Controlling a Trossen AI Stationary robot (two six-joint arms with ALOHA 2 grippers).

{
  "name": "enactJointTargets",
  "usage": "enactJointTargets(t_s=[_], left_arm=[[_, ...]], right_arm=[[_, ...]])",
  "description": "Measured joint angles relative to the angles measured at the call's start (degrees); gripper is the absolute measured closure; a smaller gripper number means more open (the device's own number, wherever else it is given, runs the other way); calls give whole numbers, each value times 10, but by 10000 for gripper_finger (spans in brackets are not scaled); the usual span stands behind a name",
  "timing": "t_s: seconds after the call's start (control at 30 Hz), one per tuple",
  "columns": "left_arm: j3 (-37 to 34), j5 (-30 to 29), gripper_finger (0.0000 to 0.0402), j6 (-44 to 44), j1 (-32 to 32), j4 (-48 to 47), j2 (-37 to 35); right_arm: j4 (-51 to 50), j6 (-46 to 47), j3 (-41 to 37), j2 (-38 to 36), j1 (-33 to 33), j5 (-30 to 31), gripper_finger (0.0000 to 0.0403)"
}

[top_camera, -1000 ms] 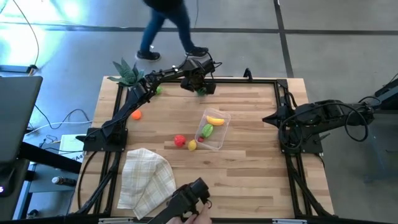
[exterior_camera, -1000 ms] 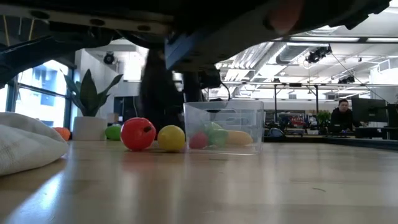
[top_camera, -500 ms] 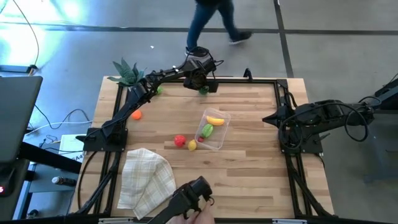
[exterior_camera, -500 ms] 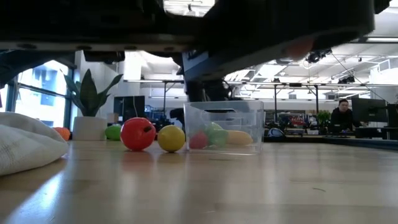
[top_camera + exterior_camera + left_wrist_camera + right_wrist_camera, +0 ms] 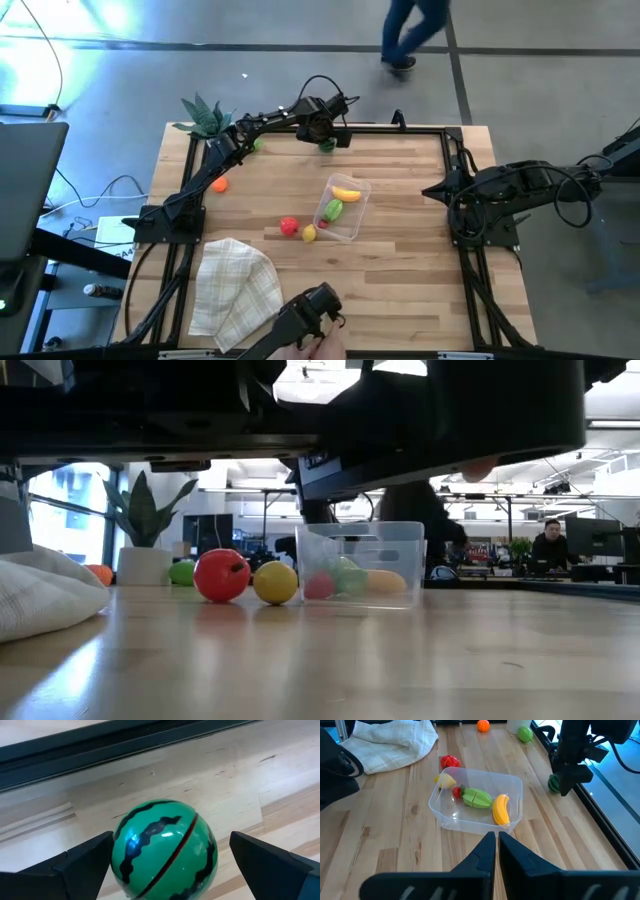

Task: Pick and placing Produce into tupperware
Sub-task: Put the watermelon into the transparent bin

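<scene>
Because the little striped watermelon (image 5: 164,849) sits right at the far edge of the surface (image 5: 400,260), hard by the dark frame rail, the left arm is stretched all the way out to reach it. Its left pincer (image 5: 326,138) hangs over the fruit with a finger spread wide on either side and nothing gripped yet — I judge it is lining up to close.

The tupperware (image 5: 342,208) stands well apart from there, nearer the middle of the surface, and already holds a banana (image 5: 500,809), a light green piece (image 5: 476,798) and a small red one (image 5: 456,792). Just outside its wall lie a yellow fruit (image 5: 309,233) and a red one (image 5: 289,226). An orange (image 5: 219,184) and a light green ball (image 5: 255,144) rest near the left arm, close to the spiky plant (image 5: 203,113) at the corner.

The carry to the tub looks open; only the rail crowds the grasp. The checked cloth (image 5: 236,285) lies bunched at the near side, out of the way. The right pincer (image 5: 497,842), fingers nearly together and holding nothing, waits at the right side. A person (image 5: 412,30) walks past beyond the surface.
</scene>
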Motion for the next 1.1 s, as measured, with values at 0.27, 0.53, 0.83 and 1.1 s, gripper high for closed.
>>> enactJointTargets(t_s=[0.27,0.53,0.83,1.1], left_arm=[[0,-5,16,0,0,-3,0],[0,-13,45,5,0,-28,0],[0,-19,117,17,0,-36,0],[0,-23,113,17,0,-45,0]], right_arm=[[0,0,0,0,0,0,392],[0,0,0,0,0,0,392],[0,0,0,0,0,0,392],[0,0,0,0,0,0,392]])
